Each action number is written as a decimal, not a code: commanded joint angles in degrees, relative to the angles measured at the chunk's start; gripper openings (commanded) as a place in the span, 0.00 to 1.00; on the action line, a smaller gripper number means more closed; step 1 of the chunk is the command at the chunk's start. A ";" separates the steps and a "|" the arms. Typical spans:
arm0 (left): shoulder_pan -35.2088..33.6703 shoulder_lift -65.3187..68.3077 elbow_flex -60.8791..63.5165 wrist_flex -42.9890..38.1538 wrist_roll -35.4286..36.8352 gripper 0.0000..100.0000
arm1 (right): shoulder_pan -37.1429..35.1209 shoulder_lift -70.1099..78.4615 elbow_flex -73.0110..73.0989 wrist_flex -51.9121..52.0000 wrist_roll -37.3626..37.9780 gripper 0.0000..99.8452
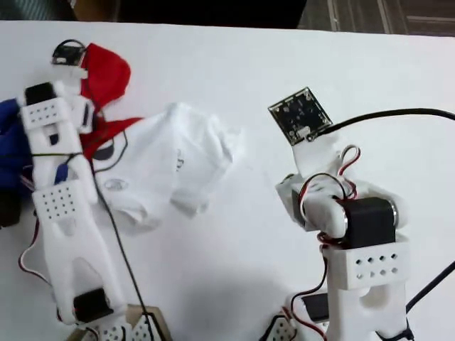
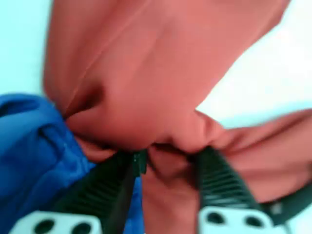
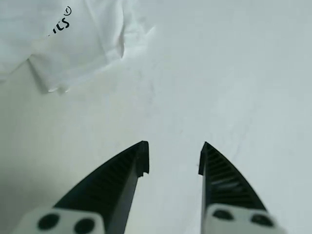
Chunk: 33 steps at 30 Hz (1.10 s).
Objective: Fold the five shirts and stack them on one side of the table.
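Left wrist view showed my left gripper (image 2: 168,156) narrowed on a fold of the red shirt (image 2: 156,83), apparently pinching it, with the blue shirt (image 2: 29,146) pressed against it alongside. My right gripper (image 3: 173,158) hung parted and held nothing over the table (image 3: 219,73), the white shirt (image 3: 73,44) well apart from its tips.

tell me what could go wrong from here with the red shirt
The left claw pinches a bunched fold of the red shirt right against the blue shirt; a pull may drag the blue one along. The red shirt meets the white shirt, which could get rumpled. The right claw is open over bare table, so nothing helps spread the cloth.
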 commanded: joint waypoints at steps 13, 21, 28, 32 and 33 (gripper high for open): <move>-26.37 -25.32 -20.35 10.37 2.81 0.02 | -0.22 0.40 -0.18 -1.63 0.44 0.18; -36.66 -38.51 -19.91 10.55 2.55 0.02 | -0.48 0.57 1.41 -5.76 0.35 0.18; -43.25 -38.33 -17.54 16.53 -0.09 0.21 | -11.30 0.57 11.78 -11.91 0.35 0.18; -43.87 -37.89 -10.51 16.53 -6.07 0.31 | -19.21 0.66 13.89 -15.25 0.35 0.18; -43.60 -38.07 -7.52 16.62 -6.95 0.32 | -21.23 0.66 14.15 -16.22 0.35 0.18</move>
